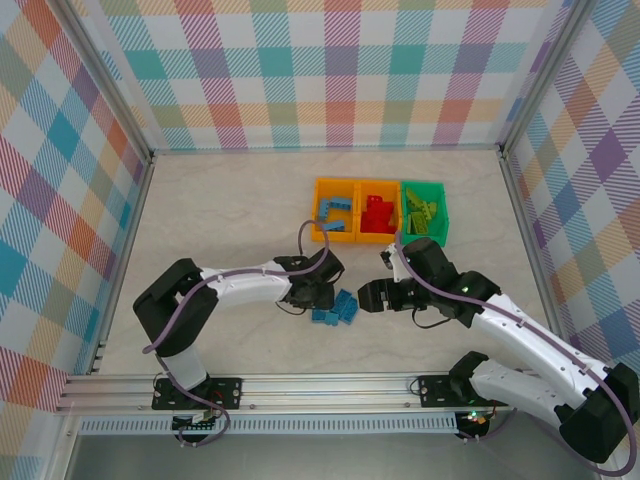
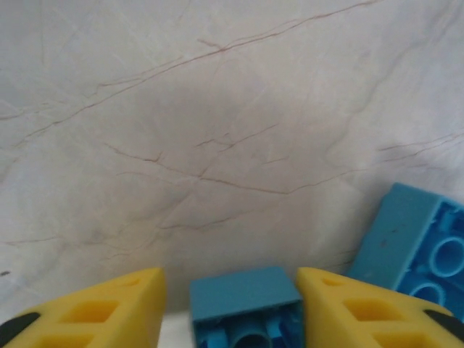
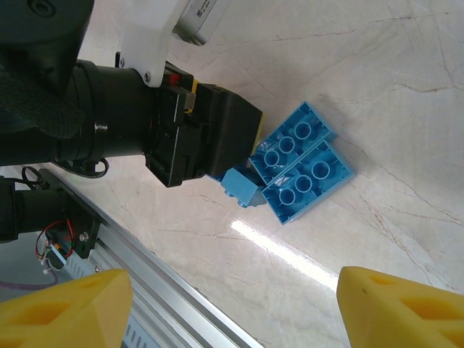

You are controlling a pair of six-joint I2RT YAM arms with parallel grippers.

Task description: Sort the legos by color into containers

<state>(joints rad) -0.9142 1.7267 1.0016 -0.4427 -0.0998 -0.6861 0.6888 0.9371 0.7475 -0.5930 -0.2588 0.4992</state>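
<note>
The pale, marble-veined worktop (image 2: pixel 217 109) carries a small glossy blue plastic brick (image 2: pixel 245 308). The left hand (image 2: pixel 230 281) stands open around it, yellow fingers (image 2: pixel 109 304) with hollow cut-outs on either side. A sliver of worktop shows between the brick and one finger. Just right of it lie two larger blue bricks (image 3: pixel 301 170), touching side by side, their hollow undersides with round tubes facing up. The right hand (image 3: pixel 232 312) hovers near them, its blocky yellow fingers spread wide and empty. On the far side three rectangular plastic bins touch in a row: the left orange bin (image 1: pixel 316 212) holds blue bricks (image 1: pixel 338 208), the middle orange bin (image 1: pixel 378 183) red bricks (image 1: pixel 377 215), and the bright green bin (image 1: pixel 444 212) olive bricks (image 1: pixel 422 215).
</note>
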